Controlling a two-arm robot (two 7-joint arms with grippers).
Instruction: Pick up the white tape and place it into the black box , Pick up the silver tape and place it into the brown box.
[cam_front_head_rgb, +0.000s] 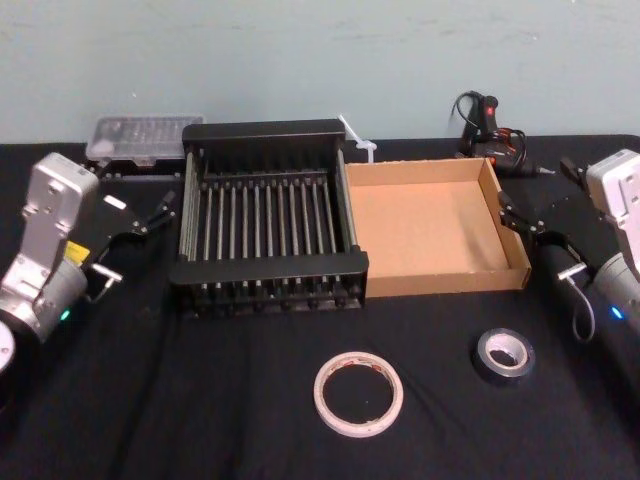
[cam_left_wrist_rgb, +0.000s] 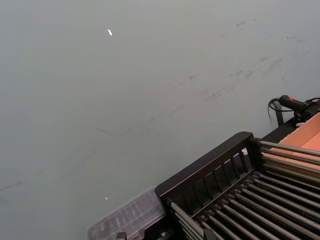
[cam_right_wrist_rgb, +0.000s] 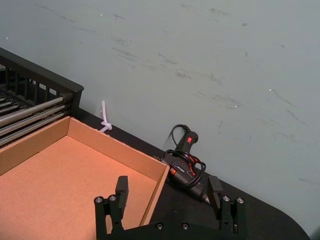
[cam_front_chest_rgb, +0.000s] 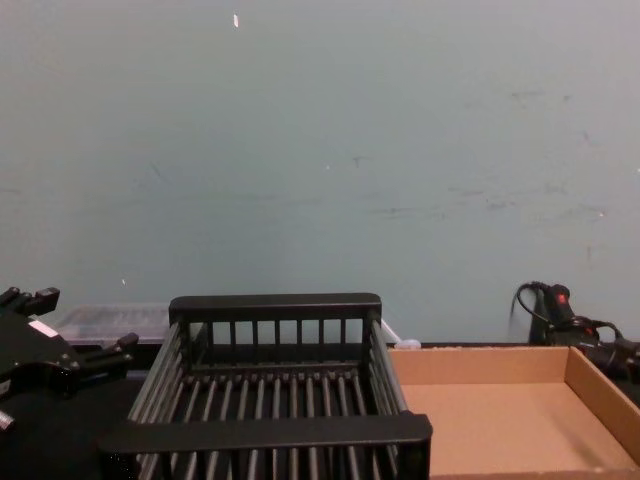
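Note:
The white tape (cam_front_head_rgb: 358, 393) lies flat on the black cloth near the table's front, in front of the black box (cam_front_head_rgb: 268, 268). To its right, in front of the brown box (cam_front_head_rgb: 420, 230), lies the smaller silver tape (cam_front_head_rgb: 504, 354). Both boxes hold nothing. My left gripper (cam_front_head_rgb: 136, 242) hovers open beside the black box's left side, also seen in the chest view (cam_front_chest_rgb: 75, 325). My right gripper (cam_front_head_rgb: 540, 242) stands open at the brown box's right wall; its fingers (cam_right_wrist_rgb: 121, 189) hover short of that box's far right corner (cam_right_wrist_rgb: 162, 175). Neither gripper touches a tape.
A clear plastic case (cam_front_head_rgb: 135, 140) sits behind the black box's left corner. A white zip tie (cam_front_head_rgb: 356, 137) lies behind the boxes. A black glue gun with cable (cam_front_head_rgb: 490, 130) rests at the back right, close to the right gripper. A blue-grey wall stands behind the table.

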